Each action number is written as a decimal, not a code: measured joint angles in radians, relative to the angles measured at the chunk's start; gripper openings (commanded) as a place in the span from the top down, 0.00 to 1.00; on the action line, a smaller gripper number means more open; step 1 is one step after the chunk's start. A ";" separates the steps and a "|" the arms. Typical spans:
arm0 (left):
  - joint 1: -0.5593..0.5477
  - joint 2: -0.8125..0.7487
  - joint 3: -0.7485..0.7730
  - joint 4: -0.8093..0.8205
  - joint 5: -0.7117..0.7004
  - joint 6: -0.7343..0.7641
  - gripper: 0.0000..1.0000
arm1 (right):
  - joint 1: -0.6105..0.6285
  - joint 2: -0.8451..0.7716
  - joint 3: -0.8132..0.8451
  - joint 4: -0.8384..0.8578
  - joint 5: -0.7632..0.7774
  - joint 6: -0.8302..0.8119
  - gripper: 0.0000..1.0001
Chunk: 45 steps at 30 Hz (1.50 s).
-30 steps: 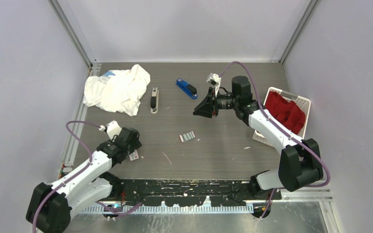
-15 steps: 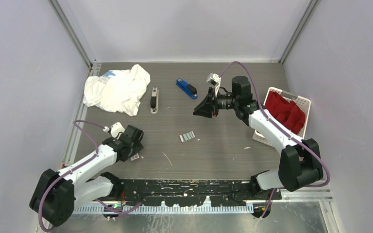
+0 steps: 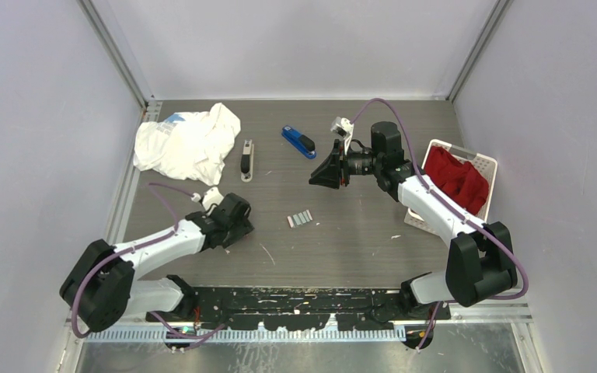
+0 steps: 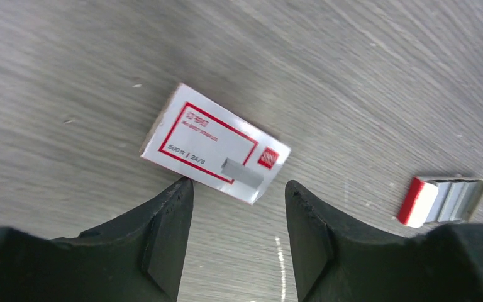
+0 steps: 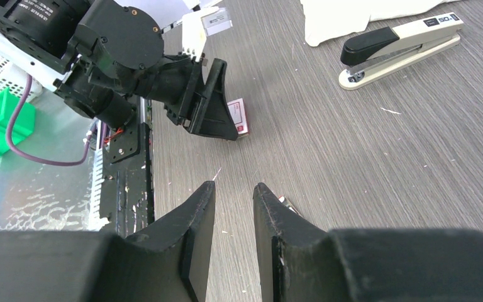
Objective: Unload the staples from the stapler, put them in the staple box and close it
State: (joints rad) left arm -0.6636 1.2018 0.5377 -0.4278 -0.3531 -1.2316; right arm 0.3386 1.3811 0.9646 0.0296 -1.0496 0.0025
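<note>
Left gripper [image 4: 239, 184] is down low over the table [image 3: 357, 241], jaws apart, nothing between them. Just ahead of its fingertips lies a small white-and-red staple box [image 4: 217, 151], flat on the wood, its near edge right at the tip of 1 finger. I cannot tell whether they touch.

Off to this gripper's right, clear of the box, lie the staples [image 4: 448, 199]: a short row of silvery strips, with a red end on the side facing the gripper.

Right gripper [image 5: 234, 187] hangs above the table, jaws only a narrow slit apart, and empty. It points toward the left gripper, and the staples lie on the table between the 2, just a red corner peeping beside its finger in its wrist view.

There are 2 staplers out there. The beige-and-black stapler [image 5: 402, 39] lies well beyond the left gripper, beside a white cloth [image 3: 186, 144]. The blue stapler [image 3: 298, 141] lies near the right gripper's side. Back along the right arm, a white basket [image 3: 486, 163] holds a red cloth [image 3: 455, 177].
</note>
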 measured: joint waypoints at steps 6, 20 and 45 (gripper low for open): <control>-0.008 0.040 0.019 0.108 0.120 0.129 0.34 | 0.000 0.000 0.000 0.000 0.000 0.000 0.66; -0.012 -0.408 -0.072 0.146 0.267 0.701 0.22 | 0.000 0.000 0.000 0.000 0.000 0.000 0.66; 0.397 -0.139 -0.154 0.261 0.460 0.655 0.51 | 0.000 0.000 0.000 0.000 -0.004 0.000 0.66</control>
State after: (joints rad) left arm -0.2661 1.0626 0.3832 -0.1669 0.1074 -0.5762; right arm 0.3382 1.3811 0.9646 0.0296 -1.0534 0.0021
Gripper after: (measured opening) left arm 0.540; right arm 0.344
